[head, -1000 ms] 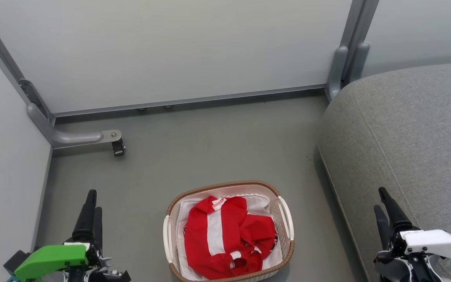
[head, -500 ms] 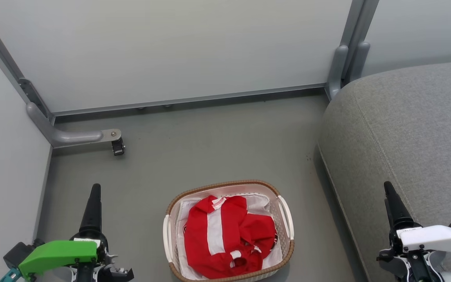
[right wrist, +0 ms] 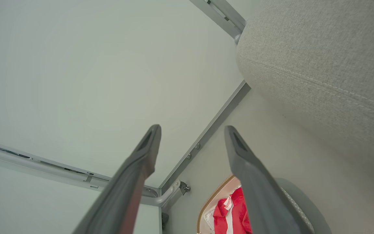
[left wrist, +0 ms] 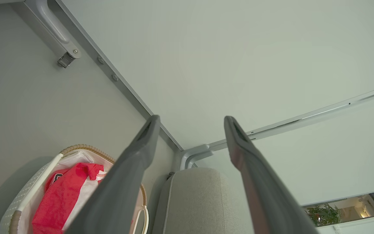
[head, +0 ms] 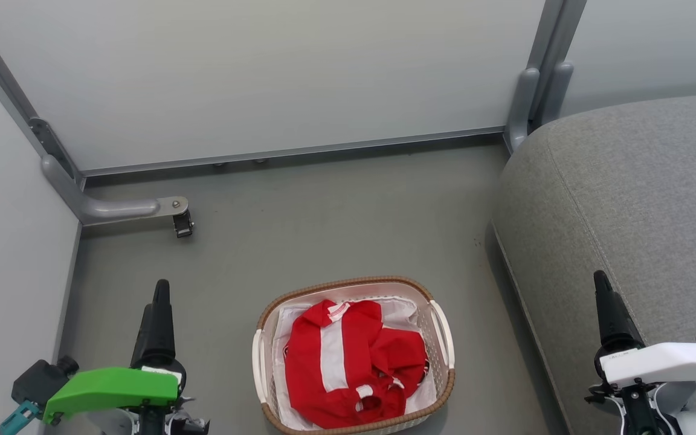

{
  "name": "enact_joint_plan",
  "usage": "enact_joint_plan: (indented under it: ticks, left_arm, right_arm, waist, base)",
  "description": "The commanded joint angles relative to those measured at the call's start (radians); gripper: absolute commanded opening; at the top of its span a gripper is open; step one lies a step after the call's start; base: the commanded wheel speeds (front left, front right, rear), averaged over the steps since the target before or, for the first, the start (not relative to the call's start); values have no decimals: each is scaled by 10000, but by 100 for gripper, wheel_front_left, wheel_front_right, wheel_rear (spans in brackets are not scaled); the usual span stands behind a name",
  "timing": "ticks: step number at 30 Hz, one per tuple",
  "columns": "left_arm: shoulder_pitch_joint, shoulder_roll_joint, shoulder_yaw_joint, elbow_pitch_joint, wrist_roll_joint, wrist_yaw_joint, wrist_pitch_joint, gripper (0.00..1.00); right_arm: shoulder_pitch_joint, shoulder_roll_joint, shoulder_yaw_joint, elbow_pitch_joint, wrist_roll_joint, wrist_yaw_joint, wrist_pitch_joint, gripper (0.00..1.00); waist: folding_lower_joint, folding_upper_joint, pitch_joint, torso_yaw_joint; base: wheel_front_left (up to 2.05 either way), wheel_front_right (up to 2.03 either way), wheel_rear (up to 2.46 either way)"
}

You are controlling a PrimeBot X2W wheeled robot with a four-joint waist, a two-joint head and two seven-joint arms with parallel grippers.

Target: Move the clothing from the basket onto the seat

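The red clothing [head: 351, 362] with white stripes lies bunched in the white basket [head: 348, 284] on the floor, lower centre of the head view. The grey seat [head: 632, 193] rises just right of the basket. My left gripper [head: 161, 286] hangs over the floor left of the basket, and my right gripper [head: 600, 279] hovers over the seat's front edge. Both are seen edge-on there. The left wrist view shows the left gripper [left wrist: 191, 121] open and empty, with the clothing [left wrist: 60, 195] at lower left. In the right wrist view the right gripper [right wrist: 192, 129] is open and empty too.
A white liner sheet [head: 406, 312] lies under the garments. Pale partition walls on grey metal frames close off the back and left. A frame foot with a caster [head: 182, 225] juts onto the floor at left, and a post [head: 529, 103] stands by the seat's far corner.
Both grippers have turned at the wrist, so each pair of fingers now lines up edge-on. The left gripper has shifted right and forward. The right one has edged forward.
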Motion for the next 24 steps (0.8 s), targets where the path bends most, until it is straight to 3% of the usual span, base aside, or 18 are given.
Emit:
enact_joint_plan:
  ticks: [1, 24]
  left_arm:
    - [-25, 71, -64, -194, 452, 63, -98, 100]
    - [279, 95, -880, -230, 4431, 355, -786, 100]
  right_arm:
    - [6, -74, 20, -213, -477, 3, -107, 100]
    - [203, -106, 505, -414, -3917, 4, -803, 100]
  waist:
    - [0, 0, 6, 5]
    - [0, 0, 53, 119]
  base:
    - [0, 0, 0]
    - [0, 0, 0]
